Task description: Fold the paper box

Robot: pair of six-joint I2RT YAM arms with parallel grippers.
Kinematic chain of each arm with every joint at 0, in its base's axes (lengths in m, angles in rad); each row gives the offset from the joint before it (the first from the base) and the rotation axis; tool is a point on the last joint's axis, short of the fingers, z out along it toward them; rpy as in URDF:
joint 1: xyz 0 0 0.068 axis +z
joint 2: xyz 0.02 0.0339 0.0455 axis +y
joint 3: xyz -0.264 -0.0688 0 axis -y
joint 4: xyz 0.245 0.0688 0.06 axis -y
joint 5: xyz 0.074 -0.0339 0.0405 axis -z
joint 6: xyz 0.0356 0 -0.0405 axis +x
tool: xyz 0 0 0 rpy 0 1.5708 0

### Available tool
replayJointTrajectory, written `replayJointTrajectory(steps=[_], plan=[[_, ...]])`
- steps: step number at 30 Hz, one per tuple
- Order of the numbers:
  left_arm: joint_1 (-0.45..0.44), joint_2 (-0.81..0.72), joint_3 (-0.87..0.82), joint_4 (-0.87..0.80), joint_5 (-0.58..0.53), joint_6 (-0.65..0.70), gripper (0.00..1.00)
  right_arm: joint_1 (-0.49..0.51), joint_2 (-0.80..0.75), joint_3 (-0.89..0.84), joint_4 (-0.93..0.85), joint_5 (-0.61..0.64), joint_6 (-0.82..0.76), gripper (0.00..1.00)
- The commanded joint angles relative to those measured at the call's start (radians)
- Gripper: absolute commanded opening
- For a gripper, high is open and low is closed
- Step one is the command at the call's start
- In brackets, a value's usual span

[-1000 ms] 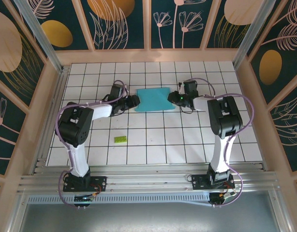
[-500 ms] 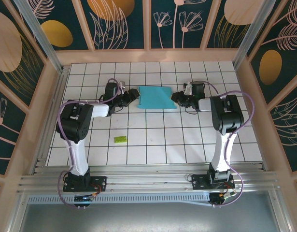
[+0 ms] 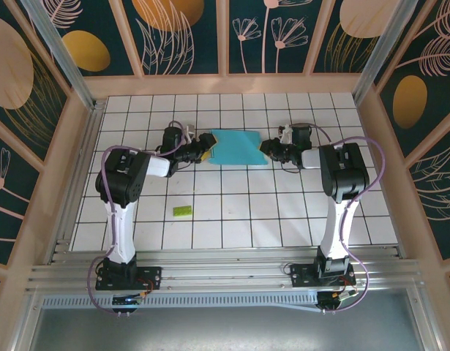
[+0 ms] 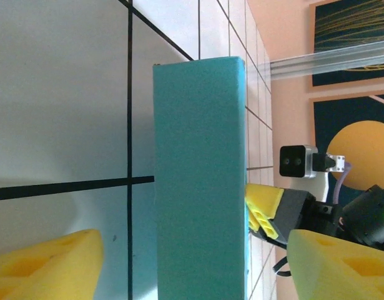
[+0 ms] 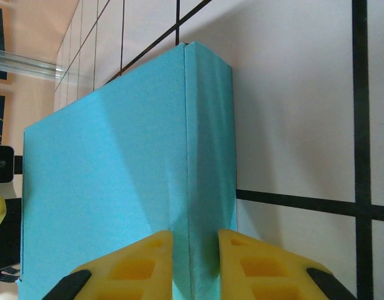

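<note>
Dark teal wall panels (image 3: 188,36) printed with gold discs and pale leaf outlines, framed in light wood, enclose a white tiled table (image 3: 232,205) with black grid lines. Seen from above, two white and black robot arms rise from a metal rail at the near edge. The left arm (image 3: 122,183) and the right arm (image 3: 342,175) both reach toward the far middle of the table.

Between them lies the paper box (image 3: 235,148), a shallow light blue rectangle. It rests flat on the tiles, about two tiles wide, with its long side running left to right.

The left gripper (image 3: 203,150) sits at the box's left end. In the left wrist view its yellow fingers (image 4: 48,265) are spread wide apart, and the box's narrow blue end wall stands upright between them. Neither finger touches the wall, so this gripper is open and holds nothing.

The right gripper (image 3: 267,148) meets the box's right end. In the right wrist view its two yellow fingers (image 5: 142,265) are drawn close together on either side of a folded edge of the blue card, pinching the box.

A tiny green rectangular piece (image 3: 182,210) lies alone on the tiles, nearer the arm bases and well apart from the box, toward the left.
</note>
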Motion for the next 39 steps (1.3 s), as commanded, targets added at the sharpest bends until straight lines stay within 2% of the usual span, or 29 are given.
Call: replayJointTrajectory(steps=[1,6,10,16,18,23,29,31,35,39], plan=[[-0.023,0.027,0.025,0.075,0.040,-0.052,0.67,-0.019,0.061,-0.039,-0.106,0.082,0.011,0.21],[-0.039,0.034,0.053,0.069,0.035,-0.078,0.46,-0.018,0.052,-0.033,-0.109,0.074,0.013,0.22],[-0.042,0.015,0.050,0.053,0.015,-0.093,0.40,-0.019,0.003,-0.038,-0.115,0.071,0.010,0.30],[-0.042,-0.035,0.030,0.012,-0.026,-0.131,0.33,-0.016,-0.213,-0.094,-0.083,0.153,-0.032,0.47],[-0.042,-0.055,0.015,0.020,-0.034,-0.152,0.32,-0.004,-0.293,-0.128,-0.049,0.201,-0.090,0.54],[-0.042,-0.095,-0.009,0.036,-0.037,-0.192,0.31,0.090,-0.456,-0.213,0.041,0.360,-0.388,0.69],[-0.042,-0.125,-0.016,0.048,-0.035,-0.206,0.30,0.269,-0.577,-0.274,0.117,0.489,-0.800,0.77],[-0.042,-0.132,-0.023,0.062,-0.030,-0.219,0.30,0.323,-0.598,-0.304,0.151,0.514,-0.922,0.81],[-0.043,-0.156,-0.049,0.098,-0.036,-0.264,0.29,0.440,-0.608,-0.411,0.299,0.639,-1.205,0.99],[-0.051,-0.190,-0.081,0.123,-0.051,-0.311,0.29,0.494,-0.545,-0.466,0.446,0.737,-1.430,0.99]])
